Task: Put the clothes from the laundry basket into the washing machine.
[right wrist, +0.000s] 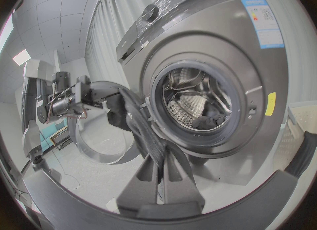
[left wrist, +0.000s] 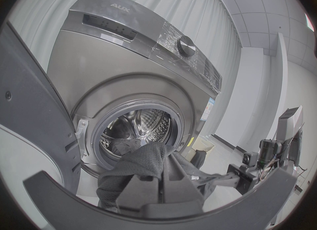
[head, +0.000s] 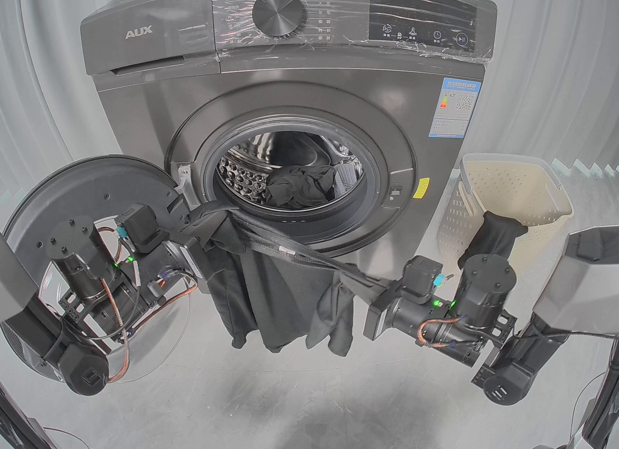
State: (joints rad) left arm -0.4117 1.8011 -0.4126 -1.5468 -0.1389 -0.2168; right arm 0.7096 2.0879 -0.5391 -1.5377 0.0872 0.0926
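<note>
Left claw [head: 203, 223]: closed on one end of the black garment [head: 277, 295], just before the lower left edge of the machine's opening.
Right claw [head: 362, 284]: clamped on the other end, lower and farther out from the washing machine [head: 290, 89].
Black garment: pulled into a taut band between the claws, with the rest hanging in loose folds, outside the drum [head: 242, 173].
Head view: a crumpled dark piece [head: 300, 186] lay inside the drum. A cream basket [head: 509, 160] with perforated walls stood right of the machine, a dark cloth [head: 493, 234] draped over its rim.
Left wrist view: fine mesh-like knit bunched over the fingers [left wrist: 178, 177].
Right wrist view: a ribbed strip of the garment ran between the pads [right wrist: 178, 177].
Materials: grey metal casing, shiny punched-steel drum, round door [head: 84, 186] swung open to the left, clear film over the control panel [head: 422, 18].
</note>
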